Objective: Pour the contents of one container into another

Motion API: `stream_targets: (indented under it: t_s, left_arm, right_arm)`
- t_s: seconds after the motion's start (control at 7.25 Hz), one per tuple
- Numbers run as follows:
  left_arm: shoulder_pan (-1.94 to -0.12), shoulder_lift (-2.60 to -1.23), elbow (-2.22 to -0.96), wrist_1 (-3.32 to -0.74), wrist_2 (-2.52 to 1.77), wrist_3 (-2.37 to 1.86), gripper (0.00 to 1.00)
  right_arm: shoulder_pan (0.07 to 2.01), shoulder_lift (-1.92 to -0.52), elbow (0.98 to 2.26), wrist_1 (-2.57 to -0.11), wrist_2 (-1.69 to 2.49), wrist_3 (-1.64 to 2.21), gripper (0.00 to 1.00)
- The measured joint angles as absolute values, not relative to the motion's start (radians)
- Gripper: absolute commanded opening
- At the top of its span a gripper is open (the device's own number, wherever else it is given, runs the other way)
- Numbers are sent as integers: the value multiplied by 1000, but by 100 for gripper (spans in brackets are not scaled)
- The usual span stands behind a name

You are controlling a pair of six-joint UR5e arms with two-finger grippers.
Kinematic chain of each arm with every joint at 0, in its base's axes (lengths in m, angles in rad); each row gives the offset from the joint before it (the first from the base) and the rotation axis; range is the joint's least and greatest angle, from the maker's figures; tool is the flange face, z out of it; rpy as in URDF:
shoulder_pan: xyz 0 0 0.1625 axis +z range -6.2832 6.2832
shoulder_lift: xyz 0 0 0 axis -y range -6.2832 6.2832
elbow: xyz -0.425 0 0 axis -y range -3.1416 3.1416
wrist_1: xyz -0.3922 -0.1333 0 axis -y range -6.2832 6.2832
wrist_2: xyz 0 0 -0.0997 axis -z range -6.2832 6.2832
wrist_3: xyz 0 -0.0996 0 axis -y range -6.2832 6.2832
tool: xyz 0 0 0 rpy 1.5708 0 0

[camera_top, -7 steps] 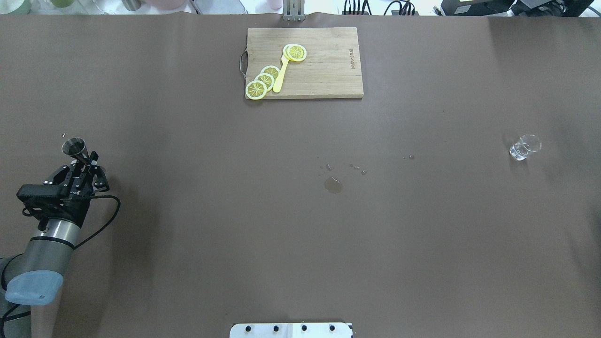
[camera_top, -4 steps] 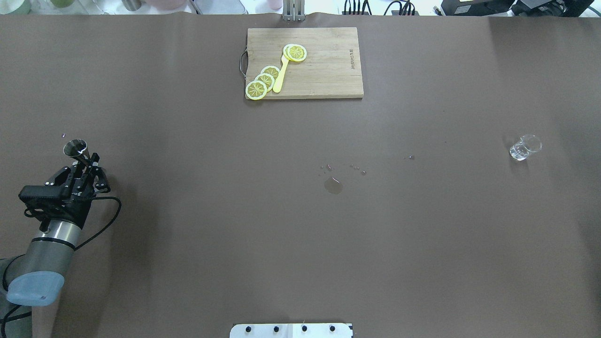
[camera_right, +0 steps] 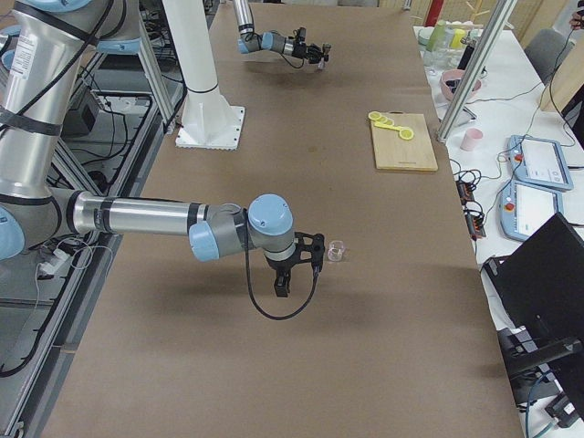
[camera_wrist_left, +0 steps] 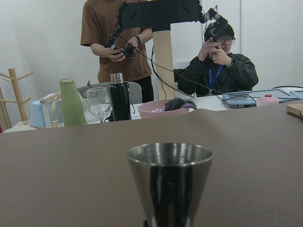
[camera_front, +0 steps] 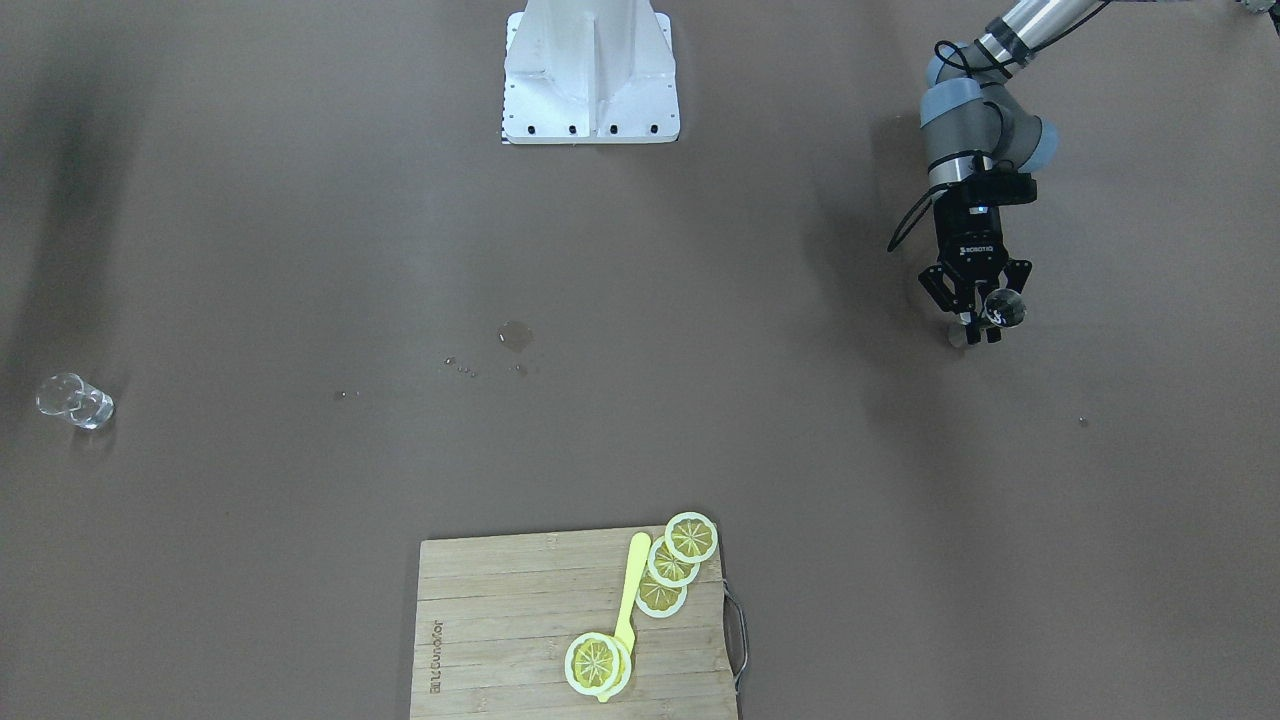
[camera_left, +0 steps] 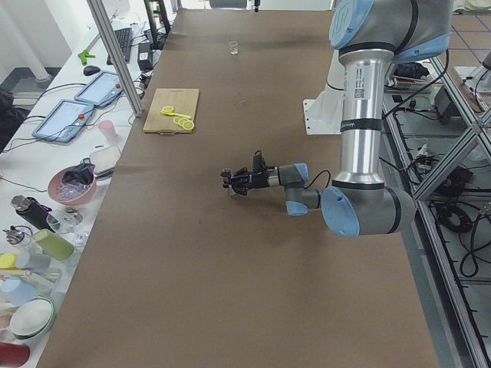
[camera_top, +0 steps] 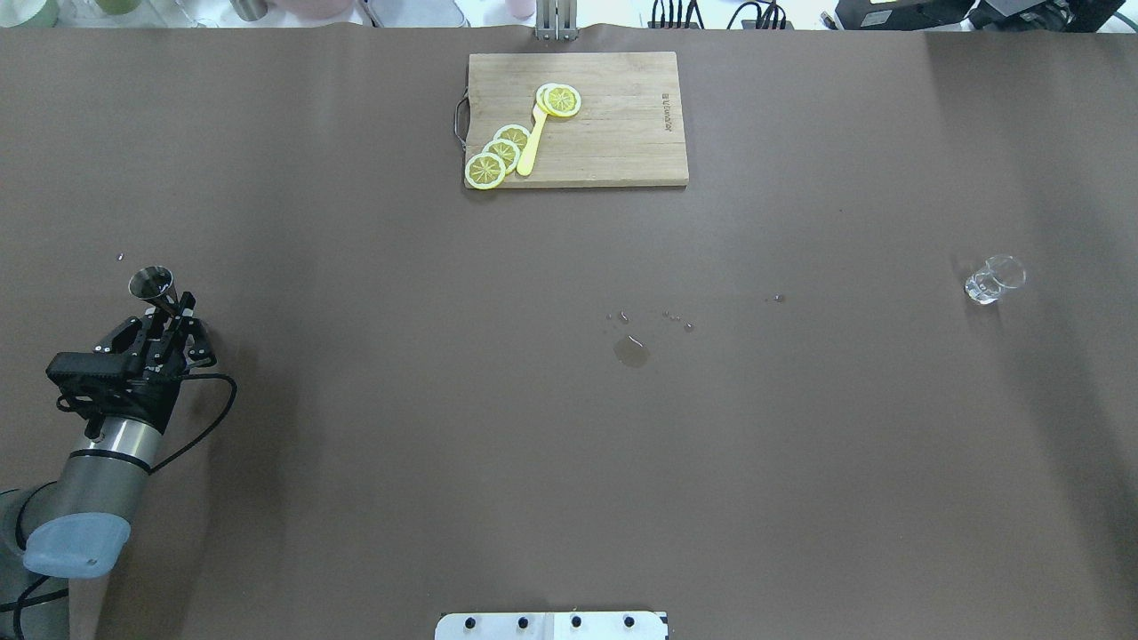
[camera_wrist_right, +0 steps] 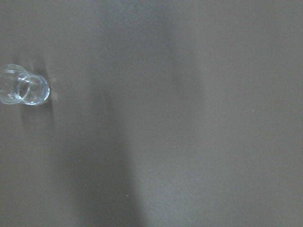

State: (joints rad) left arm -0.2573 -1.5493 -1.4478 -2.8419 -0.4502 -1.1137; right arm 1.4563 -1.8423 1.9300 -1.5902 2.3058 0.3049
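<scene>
A small steel jigger stands upright near the table's left end, a little above the surface, and it fills the lower middle of the left wrist view. My left gripper is shut on its lower part, as the front-facing view also shows. A small clear glass stands alone on the table far to the right, also seen from the front and by the right wrist camera. My right gripper shows only in the exterior right view, just beside the glass; it is open.
A wooden cutting board with lemon slices and a yellow spoon lies at the far middle. A small puddle and drops wet the table's centre. Bottles, a bowl and two people are beyond the table's far edge.
My left gripper has hardly moved, with the jigger still in it. The glass has not moved.
</scene>
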Motion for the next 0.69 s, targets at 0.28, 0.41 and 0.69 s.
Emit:
stream_targets:
  t_s: [0.28, 0.41, 0.69]
  left_arm:
    - [-256, -1557, -1441, -2843, -453, -1115, 7]
    - [-255, -1561, -1440, -2843, -454, -1120, 14]
    - [-253, -1563, -1439, -2844, -455, -1130, 17]
  right_arm:
    - [1463, -1790, 1938, -1767, 2229, 169, 100]
    - [1470, -1784, 1933, -1785, 2228, 129, 100]
    - [1477, -1783, 1929, -1787, 2247, 107, 100]
